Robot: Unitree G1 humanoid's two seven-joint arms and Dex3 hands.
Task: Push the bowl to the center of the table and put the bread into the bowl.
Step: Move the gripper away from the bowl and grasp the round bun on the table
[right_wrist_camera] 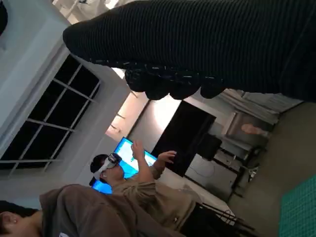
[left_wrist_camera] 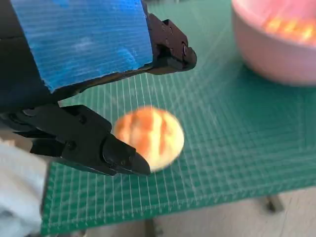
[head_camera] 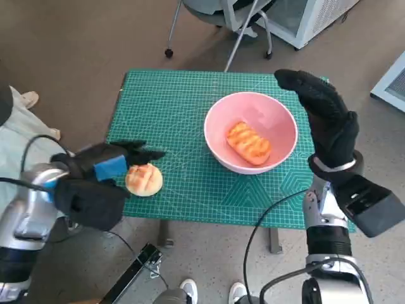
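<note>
A pink bowl (head_camera: 218, 111) stands right of the middle of the green mat (head_camera: 177, 107), with an oblong toasted bread (head_camera: 249, 142) lying inside it. A round bun (head_camera: 144, 179) sits on the mat near its front left edge. My left hand (head_camera: 101, 180) is just left of the bun, fingers apart: some fingers (left_wrist_camera: 168, 47) stretch past its far side, and another (left_wrist_camera: 106, 148) lies at its near side. The bun (left_wrist_camera: 150, 138) looks blurred and rests on the mat. The bowl (left_wrist_camera: 276, 59) is beyond it. My right hand (head_camera: 326, 120) is raised by the bowl's right rim, fingers stretched, holding nothing.
Chair legs on castors (head_camera: 243, 28) and a white cabinet (head_camera: 304, 19) stand behind the table. A black cable (head_camera: 269, 215) hangs at the front edge near shoes (head_camera: 190, 290). A person in a headset (right_wrist_camera: 123, 173) shows in the right wrist view.
</note>
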